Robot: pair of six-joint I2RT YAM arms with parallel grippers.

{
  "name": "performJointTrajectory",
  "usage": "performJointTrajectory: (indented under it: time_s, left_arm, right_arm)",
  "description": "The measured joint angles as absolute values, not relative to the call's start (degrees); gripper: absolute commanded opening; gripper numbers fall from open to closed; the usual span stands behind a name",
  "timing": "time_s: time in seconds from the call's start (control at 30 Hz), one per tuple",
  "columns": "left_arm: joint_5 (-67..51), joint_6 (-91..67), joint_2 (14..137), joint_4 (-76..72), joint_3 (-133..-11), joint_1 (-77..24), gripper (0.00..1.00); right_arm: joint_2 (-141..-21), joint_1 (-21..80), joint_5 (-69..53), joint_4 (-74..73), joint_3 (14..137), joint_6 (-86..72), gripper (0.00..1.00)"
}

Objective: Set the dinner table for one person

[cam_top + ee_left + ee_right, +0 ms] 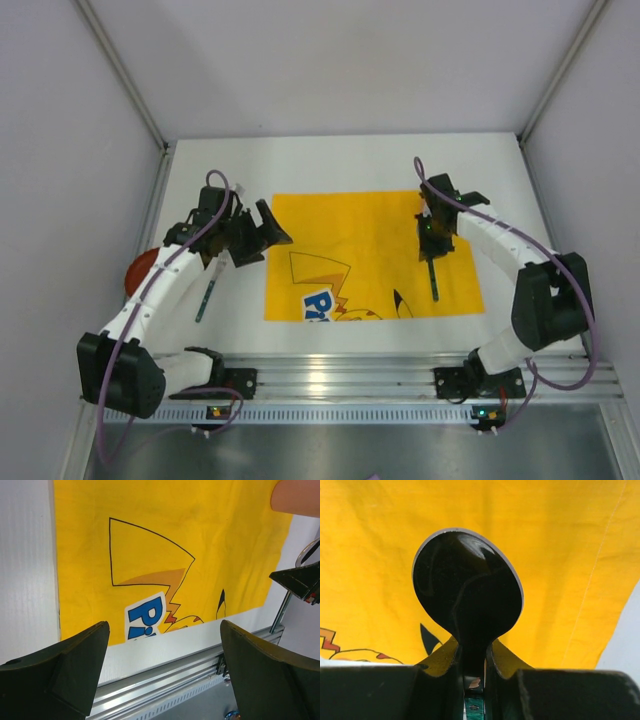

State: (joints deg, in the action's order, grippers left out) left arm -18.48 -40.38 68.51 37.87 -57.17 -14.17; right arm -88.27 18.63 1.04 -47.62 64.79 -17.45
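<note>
One white worktop (340,160), ribbed rail (340,375) along its near edge, with a yellow cartoon-print cloth (370,220) spread at its centre. At the cloth's left edge, left hand (264,240), fingers wide apart. Over the cloth's right side, right hand (432,242), clamped on a black spoon (467,590).

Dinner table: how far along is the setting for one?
Done: yellow cloth spread on the dinner table; a utensil lies left of it, left jaws open nearby. In hand: right jaws grip a spoon over the cloth's right side. Left: set the spoon down, and likely bring the red round thing at the table's left edge onto the cloth.
</note>
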Motion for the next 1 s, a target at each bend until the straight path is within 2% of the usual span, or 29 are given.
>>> performJointTrajectory:
  time_s: [0.2, 0.23, 0.27, 0.3, 0.53, 1.0]
  left_arm:
    - [-18.3, -39.7, 68.5, 38.3, -57.2, -14.2, 0.96]
    - [-18.3, -39.5, 68.5, 38.4, -57.2, -14.2, 0.96]
    - [-18.2, -39.3, 68.4, 38.6, -57.2, -14.2, 0.96]
    - [-18.1, -39.2, 68.3, 38.9, -57.2, -14.2, 0.95]
    - [-16.4, -37.7, 67.2, 40.8, -57.2, -14.1, 0.96]
    - [-8.3, -30.5, 69.7, 45.7, -59.6, -11.1, 0.96]
  right_arm:
    - [-90.5, 18.6, 3.7, -45.6, 64.5, -16.5, 0.01]
    - [-90.9, 18.6, 4.1, -45.3, 64.5, -16.6, 0.04]
    - [-91.3, 18.6, 4.5, -45.0, 64.5, -16.6, 0.13]
    - [-91.7, 18.6, 4.9, -44.8, 64.5, -16.8, 0.18]
    - [-94.1, 18.6, 6.7, -42.9, 63.7, -18.8, 0.32]
    - [-94.1, 18.7, 7.2, -41.2, 62.2, -19.4, 0.36]
